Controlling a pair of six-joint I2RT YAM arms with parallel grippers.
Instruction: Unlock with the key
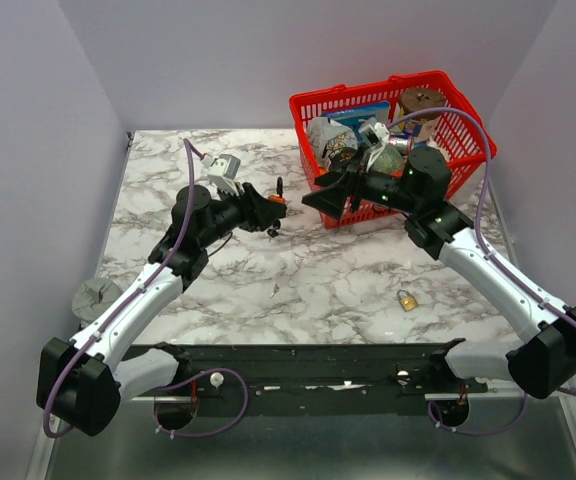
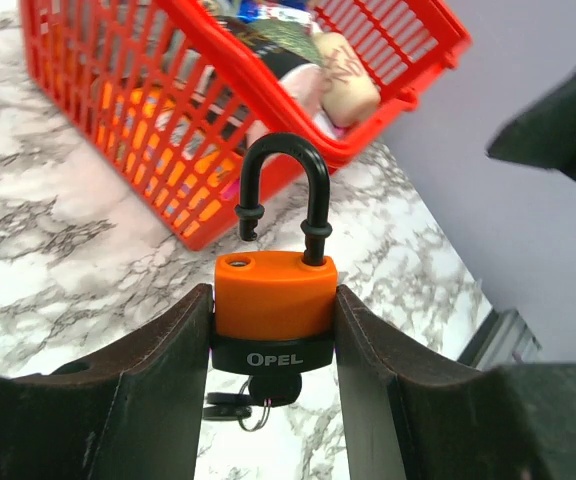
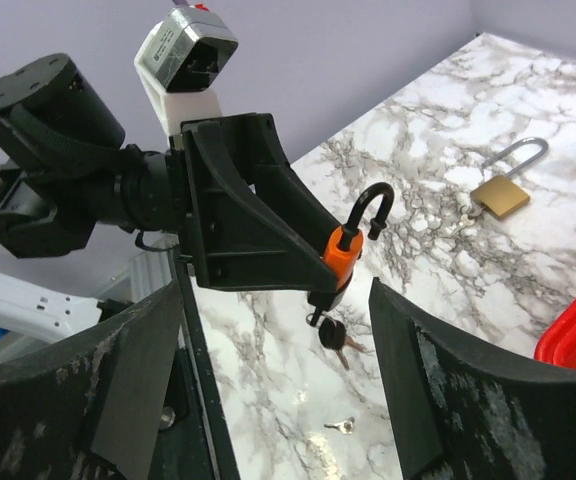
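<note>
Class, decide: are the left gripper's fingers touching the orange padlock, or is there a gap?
Touching. The left wrist view shows both fingers of the left gripper pressed against the orange padlock, no gap.

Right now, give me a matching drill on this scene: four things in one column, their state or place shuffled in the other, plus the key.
Things:
1. orange padlock
2. brass padlock
3. red basket
4. right pincer

States or places:
A. open, holding nothing
B. clamped in the left pincer, shackle popped open
C. lying loose on the marble table
D. packed with items, at the table's far-right corner

Pairs: 1-B, 2-C, 3-D, 4-A
</note>
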